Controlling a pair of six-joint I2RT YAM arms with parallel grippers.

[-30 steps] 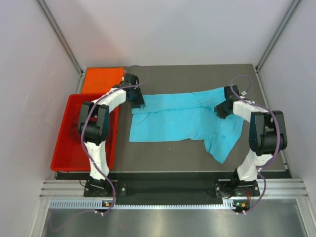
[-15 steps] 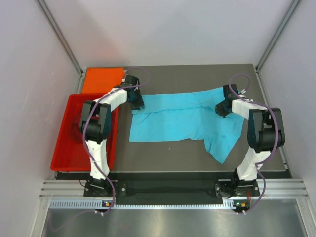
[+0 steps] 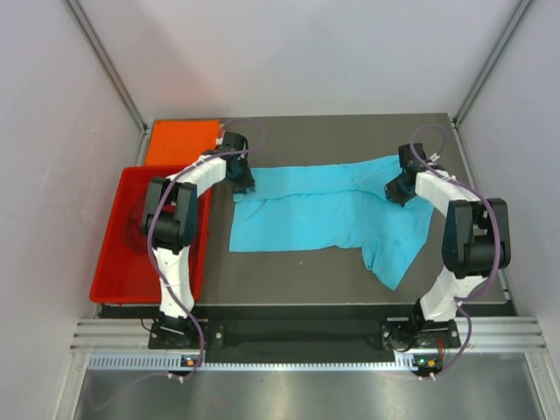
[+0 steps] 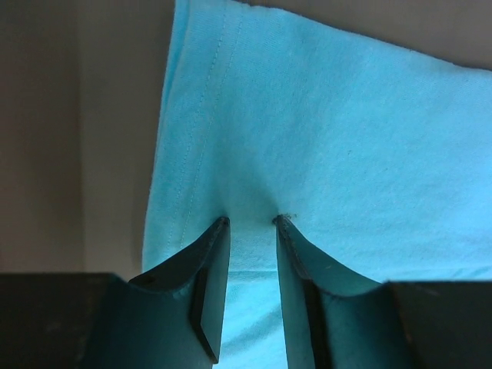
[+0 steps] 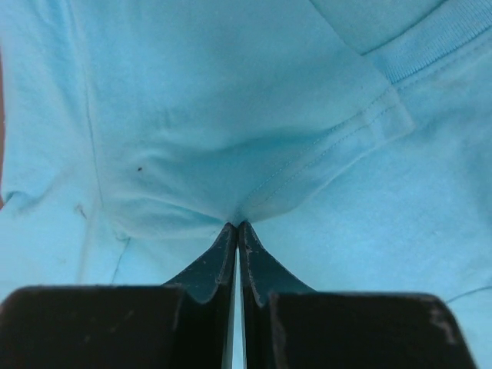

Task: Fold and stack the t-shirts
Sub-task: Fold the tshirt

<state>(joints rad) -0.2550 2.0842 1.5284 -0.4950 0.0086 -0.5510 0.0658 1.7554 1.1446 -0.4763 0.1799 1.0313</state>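
A turquoise t-shirt point(image 3: 324, 210) lies spread across the table, one sleeve hanging toward the near right. My left gripper point(image 3: 243, 184) stands on its far left corner. In the left wrist view that gripper point(image 4: 250, 221) is open, both tips pressed into the turquoise cloth point(image 4: 323, 115) just inside the stitched hem. My right gripper point(image 3: 398, 192) is at the shirt's far right end. Its jaws point(image 5: 237, 224) are shut on a pinch of the turquoise cloth point(image 5: 231, 115) beside a seam and the ribbed collar. An orange t-shirt point(image 3: 179, 140) lies folded flat at the far left corner.
A rigid red tray point(image 3: 118, 262) sits along the table's left side, under the left arm. Grey walls close in on both sides and at the back. The table's near edge runs just in front of the hanging sleeve.
The right gripper's jaws have come together on the cloth, and its wrist has shifted slightly toward the back right. The left arm and the shirt have barely moved.
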